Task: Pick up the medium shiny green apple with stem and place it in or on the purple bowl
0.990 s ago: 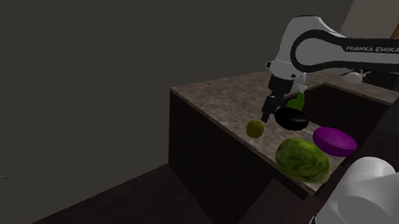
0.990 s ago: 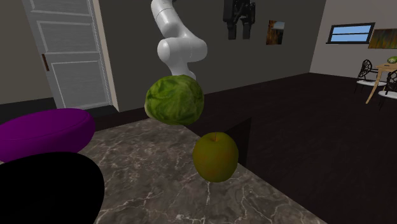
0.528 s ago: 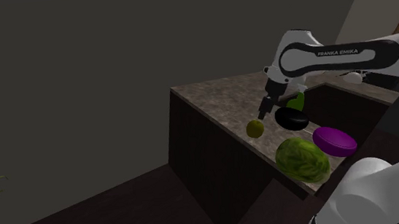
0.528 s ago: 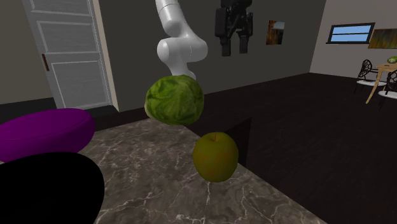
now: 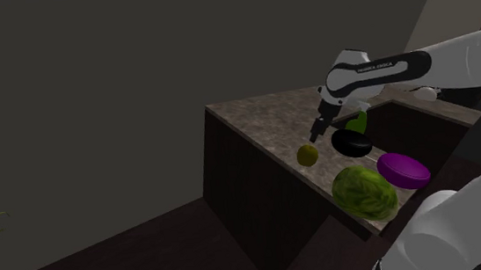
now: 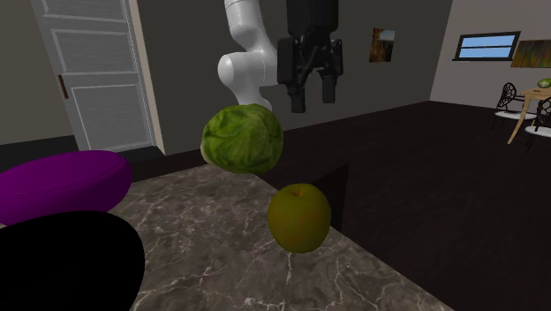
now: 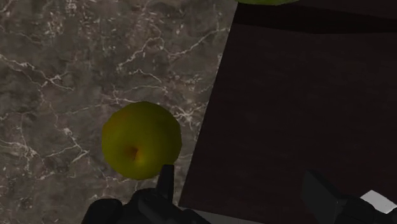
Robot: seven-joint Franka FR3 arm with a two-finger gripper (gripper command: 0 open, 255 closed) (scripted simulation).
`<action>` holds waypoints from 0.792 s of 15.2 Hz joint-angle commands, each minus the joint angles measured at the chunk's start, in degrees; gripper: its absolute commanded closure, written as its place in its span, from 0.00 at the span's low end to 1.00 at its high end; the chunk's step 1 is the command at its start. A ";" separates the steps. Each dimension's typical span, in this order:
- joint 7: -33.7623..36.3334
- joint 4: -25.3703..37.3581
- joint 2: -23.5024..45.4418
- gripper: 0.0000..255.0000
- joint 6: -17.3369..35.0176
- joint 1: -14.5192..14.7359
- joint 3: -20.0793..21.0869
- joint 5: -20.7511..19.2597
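While the green apple (image 6: 299,217) sits untouched near the edge of the marbled surface (image 6: 221,256), the claw (image 6: 313,100) hangs above it, jaws apart and empty, so grasping it and carrying it to the purple bowl (image 6: 62,184) remain.

On the counter (image 5: 264,115), the apple (image 5: 307,155) sits by the edge, below the gripper (image 5: 318,138), cabbage (image 5: 364,192) nearby.

Smooth, rounded white links form the Franka arm (image 5: 453,56), with dark joints and small white lettering on a black band; its blocky two-finger gripper (image 6: 313,96) is all black.
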 commanded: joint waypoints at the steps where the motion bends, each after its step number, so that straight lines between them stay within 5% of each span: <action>1: -2.74 2.01 3.96 0.00 2.17 0.05 -1.97 1.45; 7: -12.55 9.99 16.98 0.00 6.46 -0.54 -6.93 9.24; 12: -14.08 9.22 19.57 0.00 9.42 -0.68 -6.92 11.20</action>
